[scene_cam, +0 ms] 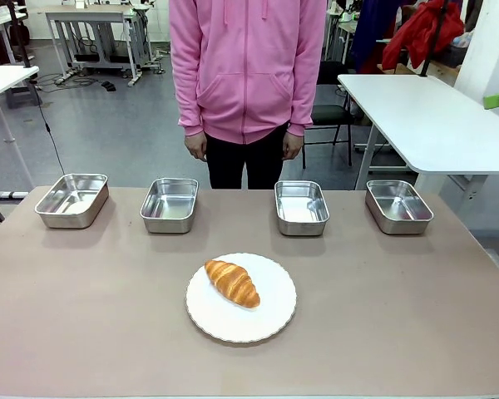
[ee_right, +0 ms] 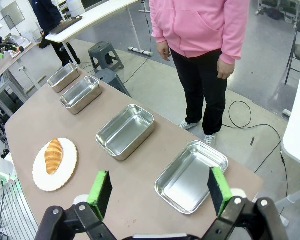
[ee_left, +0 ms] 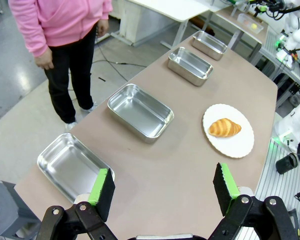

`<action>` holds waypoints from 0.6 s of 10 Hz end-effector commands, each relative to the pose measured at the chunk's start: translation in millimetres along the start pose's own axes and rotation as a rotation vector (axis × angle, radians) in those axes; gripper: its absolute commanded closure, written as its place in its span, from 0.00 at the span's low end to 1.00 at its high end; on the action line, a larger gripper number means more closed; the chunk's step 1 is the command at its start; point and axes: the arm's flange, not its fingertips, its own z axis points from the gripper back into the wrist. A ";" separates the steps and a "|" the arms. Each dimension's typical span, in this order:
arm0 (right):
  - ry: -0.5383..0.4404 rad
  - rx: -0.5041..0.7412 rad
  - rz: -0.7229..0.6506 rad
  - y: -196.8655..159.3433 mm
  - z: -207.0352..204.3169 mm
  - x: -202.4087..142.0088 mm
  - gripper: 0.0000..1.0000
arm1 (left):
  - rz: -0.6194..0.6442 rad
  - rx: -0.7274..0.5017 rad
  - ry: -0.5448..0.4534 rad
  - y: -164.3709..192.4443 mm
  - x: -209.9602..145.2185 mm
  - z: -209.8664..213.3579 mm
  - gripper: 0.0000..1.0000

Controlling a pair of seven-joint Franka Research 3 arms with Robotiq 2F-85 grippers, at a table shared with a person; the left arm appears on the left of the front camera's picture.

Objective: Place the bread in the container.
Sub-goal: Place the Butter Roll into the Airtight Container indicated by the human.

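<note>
The table [scene_cam: 75,332] holds four empty steel pans [scene_cam: 169,204] in a row along its far side; which one is meant I cannot tell. On the near side of the two middle ones sits a white plate [scene_cam: 262,322]. The croissant [scene_cam: 232,283] lies on it, a shade left of centre, its long axis running far-left to near-right. The left gripper [ee_left: 162,182] and right gripper [ee_right: 158,187] both hang high, jaws wide apart, holding nothing. The left looks marginally nearer.

The bread [scene_cam: 232,283] lies on a white plate [scene_cam: 270,320], near and central — farther off, four empty steel containers [scene_cam: 168,223] sit in a row before a person [scene_cam: 247,75] in pink.
</note>
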 end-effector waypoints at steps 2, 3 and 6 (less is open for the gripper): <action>-0.010 0.006 0.002 1.5 -0.5 0.3 0.00 | -0.005 0.000 -0.002 -1.0 0.5 0.5 0.00; -0.010 0.006 0.002 1.5 -0.5 0.3 0.00 | -0.005 0.000 -0.002 -1.0 0.5 0.5 0.00; -0.010 0.006 0.002 1.5 -0.5 0.3 0.00 | -0.005 0.000 -0.002 -1.0 0.5 0.5 0.00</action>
